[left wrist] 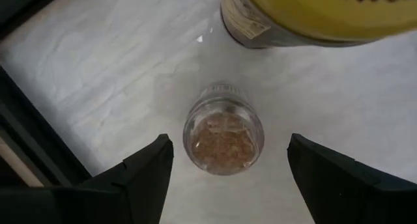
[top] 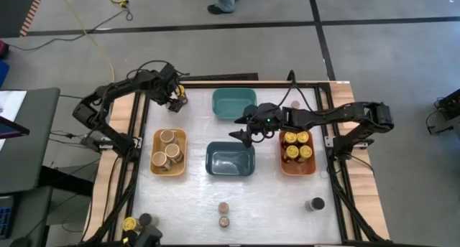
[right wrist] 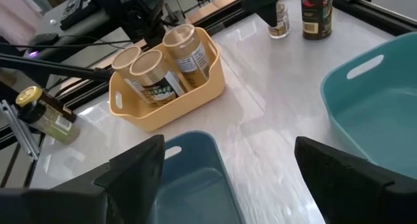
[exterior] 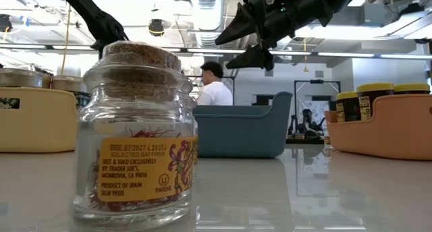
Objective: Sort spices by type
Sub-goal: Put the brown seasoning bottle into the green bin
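White glossy bench [top: 273, 204] w/ wooden edges, grey floor, open lab behind. Nearest in low view: cork-topped saffron jar [exterior: 135, 131], glass, light, fragile, slick; grip its sides below the cork. Left end effector [left wrist: 225, 178] hovers released over a small brown-topped jar [left wrist: 223, 128] by the bench's far-left corner. Right end effector [top: 248, 134] released, empty, between teal bin [top: 233, 103] & dark-blue bin [top: 230, 159].

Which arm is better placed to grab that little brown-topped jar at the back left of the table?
The left. The left gripper hangs open right over the small brown-topped jar, fingers either side, beside a yellow-lidded jar. The right gripper is open mid-table, between the teal bin and the dark-blue bin.
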Tool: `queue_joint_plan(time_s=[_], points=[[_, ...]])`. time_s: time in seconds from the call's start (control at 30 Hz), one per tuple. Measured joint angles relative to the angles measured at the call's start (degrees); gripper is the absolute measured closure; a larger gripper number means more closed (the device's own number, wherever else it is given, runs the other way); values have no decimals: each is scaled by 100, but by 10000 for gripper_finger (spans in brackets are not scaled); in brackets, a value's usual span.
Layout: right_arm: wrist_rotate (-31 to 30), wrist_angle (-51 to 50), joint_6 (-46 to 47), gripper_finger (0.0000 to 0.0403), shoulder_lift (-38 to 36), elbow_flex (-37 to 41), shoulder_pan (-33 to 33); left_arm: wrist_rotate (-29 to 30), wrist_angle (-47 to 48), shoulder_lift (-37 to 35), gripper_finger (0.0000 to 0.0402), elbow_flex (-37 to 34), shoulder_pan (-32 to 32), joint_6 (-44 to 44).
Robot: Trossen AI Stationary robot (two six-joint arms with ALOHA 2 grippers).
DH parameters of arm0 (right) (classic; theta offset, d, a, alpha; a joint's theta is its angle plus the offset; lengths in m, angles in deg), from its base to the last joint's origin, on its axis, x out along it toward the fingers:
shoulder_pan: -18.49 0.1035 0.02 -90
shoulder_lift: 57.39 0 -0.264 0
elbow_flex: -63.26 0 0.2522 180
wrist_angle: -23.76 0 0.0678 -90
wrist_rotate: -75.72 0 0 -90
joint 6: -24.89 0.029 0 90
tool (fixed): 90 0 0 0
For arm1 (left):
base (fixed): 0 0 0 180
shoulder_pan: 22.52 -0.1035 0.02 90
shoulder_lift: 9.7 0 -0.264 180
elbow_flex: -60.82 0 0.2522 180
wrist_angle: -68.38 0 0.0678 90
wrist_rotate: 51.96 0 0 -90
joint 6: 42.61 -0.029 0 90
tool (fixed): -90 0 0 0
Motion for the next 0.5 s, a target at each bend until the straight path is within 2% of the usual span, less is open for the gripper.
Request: queue_joint_plan(time_s=[0.17,0.5], points=[[-2,-116,92,35,0,1,0,-6,-14,160,137,-2,0,0],[-2,-103,96,35,0,2,0,-26,-27,153,226,-4,2,195]])
